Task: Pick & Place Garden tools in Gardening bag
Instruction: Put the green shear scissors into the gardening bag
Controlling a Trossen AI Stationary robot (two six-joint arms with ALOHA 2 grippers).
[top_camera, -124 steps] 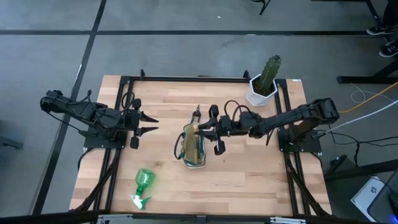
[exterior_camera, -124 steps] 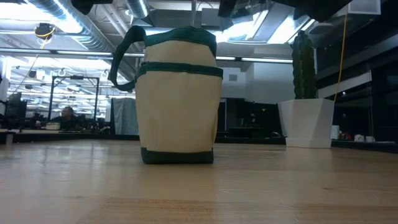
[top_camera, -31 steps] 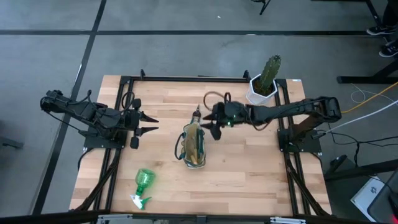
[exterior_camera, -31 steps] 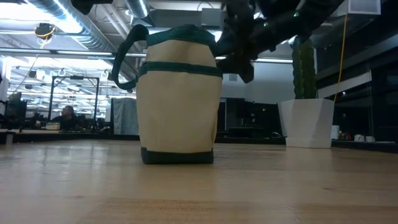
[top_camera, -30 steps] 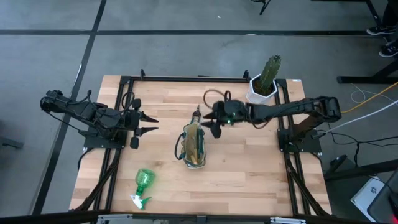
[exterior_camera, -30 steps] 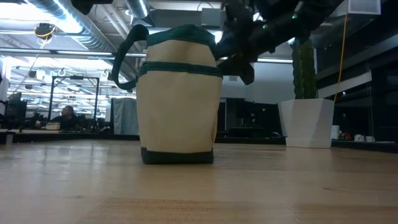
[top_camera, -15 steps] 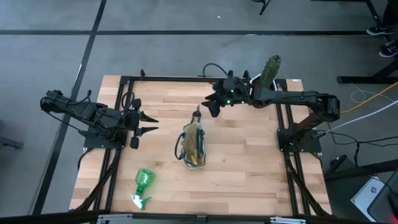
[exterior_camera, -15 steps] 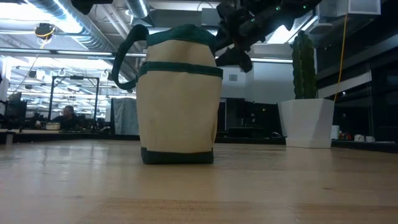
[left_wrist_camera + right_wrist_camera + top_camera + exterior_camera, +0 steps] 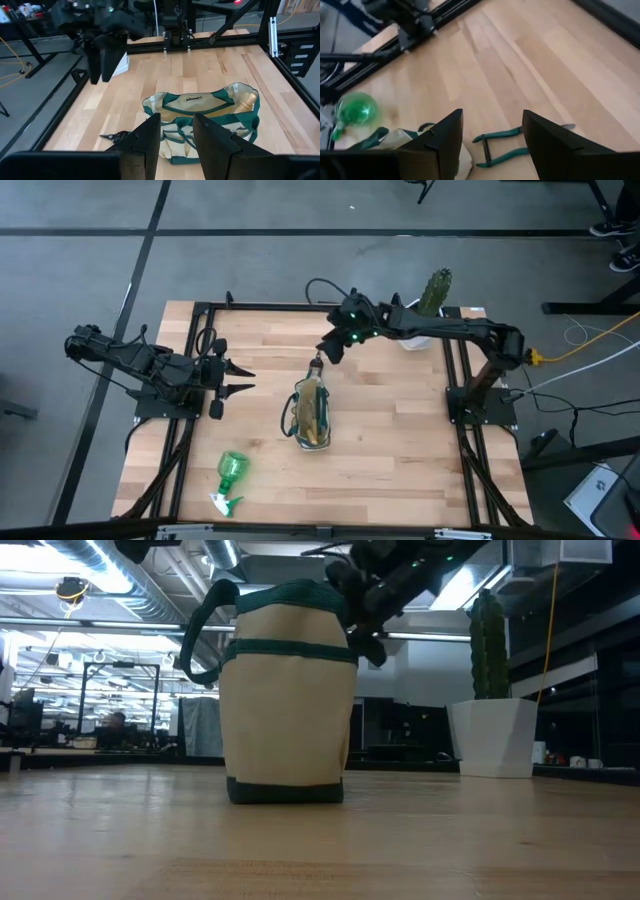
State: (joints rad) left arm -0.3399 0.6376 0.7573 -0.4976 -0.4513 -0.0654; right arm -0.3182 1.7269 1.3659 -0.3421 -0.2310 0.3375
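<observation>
The gardening bag (image 9: 312, 418), cream with green trim, stands upright at the table's middle. A wooden tool handle (image 9: 247, 100) sticks out of its mouth. The pruning shears (image 9: 500, 145), with green handles, lie flat on the table just beyond the bag's far end. The green spray bottle (image 9: 228, 477) lies on its side near the front left. My right gripper (image 9: 328, 350) hangs open in the air above the shears and touches nothing. My left gripper (image 9: 235, 378) waits open at the table's left, pointing at the bag.
A cactus (image 9: 434, 290) in a white pot (image 9: 490, 735) stands at the far right corner. Black frame rails (image 9: 200, 330) run along the table's edges. Bare wood (image 9: 400, 450) lies right of the bag and at the front.
My right gripper has swung from beside the bag's far end toward the table's far edge and a little left. It has also come down, opening wider. The bag, shears and bottle have kept their places.
</observation>
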